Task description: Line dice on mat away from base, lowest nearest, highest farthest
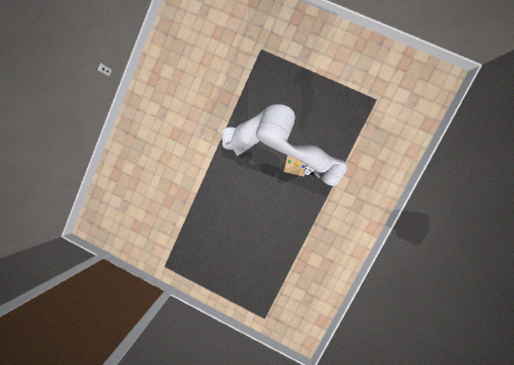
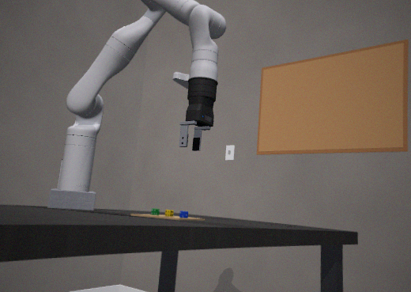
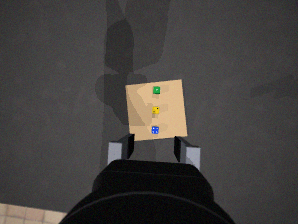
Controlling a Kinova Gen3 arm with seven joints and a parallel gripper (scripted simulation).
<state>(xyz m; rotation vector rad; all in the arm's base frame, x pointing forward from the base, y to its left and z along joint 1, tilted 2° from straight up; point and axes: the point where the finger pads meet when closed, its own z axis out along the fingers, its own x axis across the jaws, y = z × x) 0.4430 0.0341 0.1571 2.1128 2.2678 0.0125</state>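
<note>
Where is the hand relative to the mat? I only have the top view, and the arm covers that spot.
Observer: The hand hangs high above the mat, open and holding nothing.
Operator: Are all three dice on the mat?
Observer: Yes: green die, yellow die and blue die stand apart in a straight row.
Operator: Which is nearest the base?
Observer: The green die, by the exterior view; the blue is farthest.

My gripper [image 2: 191, 141] hangs open high above the mat [image 2: 167, 217], where green [image 2: 155, 211], yellow [image 2: 169, 212] and blue dice [image 2: 183, 214] line the bench [image 2: 237, 230].
</note>
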